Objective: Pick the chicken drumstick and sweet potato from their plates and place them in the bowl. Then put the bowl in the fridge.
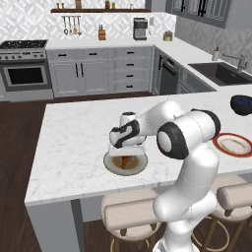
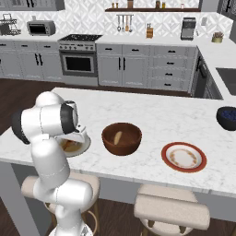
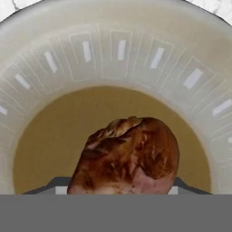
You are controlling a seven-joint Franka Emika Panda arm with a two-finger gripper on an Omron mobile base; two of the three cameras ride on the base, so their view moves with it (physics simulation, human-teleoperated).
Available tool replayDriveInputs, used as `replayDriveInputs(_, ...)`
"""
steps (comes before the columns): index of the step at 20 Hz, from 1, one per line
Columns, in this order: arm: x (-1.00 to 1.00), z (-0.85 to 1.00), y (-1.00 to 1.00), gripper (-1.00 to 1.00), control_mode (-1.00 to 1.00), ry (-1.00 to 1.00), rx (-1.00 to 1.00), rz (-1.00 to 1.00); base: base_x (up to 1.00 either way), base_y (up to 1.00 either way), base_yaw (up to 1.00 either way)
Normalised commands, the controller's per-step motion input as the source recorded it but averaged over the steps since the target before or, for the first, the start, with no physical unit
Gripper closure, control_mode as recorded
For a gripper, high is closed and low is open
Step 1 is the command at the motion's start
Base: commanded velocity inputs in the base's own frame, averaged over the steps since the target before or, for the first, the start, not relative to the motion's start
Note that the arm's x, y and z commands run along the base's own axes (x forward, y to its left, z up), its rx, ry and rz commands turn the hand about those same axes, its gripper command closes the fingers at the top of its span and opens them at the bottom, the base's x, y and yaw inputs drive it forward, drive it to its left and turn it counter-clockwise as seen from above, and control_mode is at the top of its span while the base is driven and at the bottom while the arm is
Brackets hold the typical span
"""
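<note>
The gripper (image 1: 127,153) sits low over the grey-beige plate (image 1: 111,165) at the island's near edge, straddling the chicken drumstick (image 3: 129,156) for pickup; finger closure cannot be told. The sweet potato (image 2: 118,136) lies in the wooden bowl (image 2: 121,138).

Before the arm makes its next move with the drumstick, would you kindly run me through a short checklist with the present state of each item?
1. Claw at the chicken drumstick: ok; the drumstick sits right at its tips.
2. Claw closed on the drumstick: cannot tell; the meat hides the tips.
3. Drumstick lifted off the grey-beige plate: cannot tell.
4. Sweet potato already in the wooden bowl: ok.
5. Room left in the bowl: ok.
6. Orange-rimmed plate emptied: ok.
</note>
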Motion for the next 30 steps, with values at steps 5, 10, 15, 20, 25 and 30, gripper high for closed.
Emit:
replayDriveInputs(5, -0.28, 0.44, -0.02, 1.0, -1.0, -0.04, 0.0, 0.0, 0.0, 0.0, 0.0)
replayDriveInputs(10, -0.5, 1.0, -0.24, 1.0, -1.0, -0.1, 0.0, 0.0, 0.0, 0.0, 0.0)
replayDriveInputs(15, -0.23, 0.64, -0.74, 1.0, -1.0, 0.0, 0.0, 0.01, 0.0, 0.0, 0.0)
replayDriveInputs(20, -0.06, 0.4, -0.78, 1.0, -1.0, 0.0, -0.01, 0.05, 0.0, 0.0, 0.0)
replayDriveInputs(25, 0.03, 0.14, -0.85, 1.0, -1.0, 0.01, -0.02, 0.12, 0.0, 0.0, 0.0)
replayDriveInputs(30, 0.44, 0.0, -0.69, 1.0, -1.0, 0.06, 0.0, 0.23, 0.0, 0.0, 0.0)
